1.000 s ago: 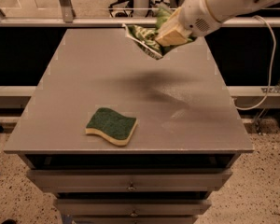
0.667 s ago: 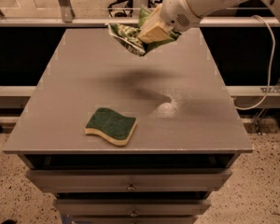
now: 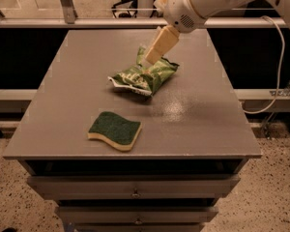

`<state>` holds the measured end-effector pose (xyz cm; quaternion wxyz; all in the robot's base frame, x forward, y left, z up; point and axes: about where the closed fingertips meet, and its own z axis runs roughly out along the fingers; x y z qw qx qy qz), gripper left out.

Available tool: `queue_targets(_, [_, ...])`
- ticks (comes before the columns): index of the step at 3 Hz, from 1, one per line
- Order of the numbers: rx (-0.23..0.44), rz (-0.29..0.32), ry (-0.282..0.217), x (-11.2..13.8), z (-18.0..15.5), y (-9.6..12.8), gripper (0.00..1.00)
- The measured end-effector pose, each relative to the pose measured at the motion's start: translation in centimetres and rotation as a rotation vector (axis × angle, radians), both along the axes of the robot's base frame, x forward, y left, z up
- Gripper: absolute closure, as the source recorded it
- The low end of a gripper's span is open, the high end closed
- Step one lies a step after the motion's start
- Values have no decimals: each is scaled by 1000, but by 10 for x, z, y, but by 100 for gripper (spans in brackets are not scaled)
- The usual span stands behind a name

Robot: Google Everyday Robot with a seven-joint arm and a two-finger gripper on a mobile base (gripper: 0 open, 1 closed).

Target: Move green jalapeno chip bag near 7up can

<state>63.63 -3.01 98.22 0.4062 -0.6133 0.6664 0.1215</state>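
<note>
The chip bag (image 3: 144, 77) lies on the table (image 3: 203, 120), about mid-width and a little behind the middle. The gripper (image 3: 149, 62) slants in from the far right, with its tip well above the bag. The sponge (image 3: 115, 130) lies flat near the front edge, left of the bag and apart from it. Drawers (image 3: 135, 193) sit under the tabletop. A cable (image 3: 279, 57) hangs beside the table on the right.

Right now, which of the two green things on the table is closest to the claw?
The crinkly light-green chip bag, mid-table, below the open claw. The flat dark-green sponge lies apart, nearer the front edge.
</note>
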Motion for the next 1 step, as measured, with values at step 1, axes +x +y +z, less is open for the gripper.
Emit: queue_targets(1, [0, 0, 0, 0, 0, 0, 0])
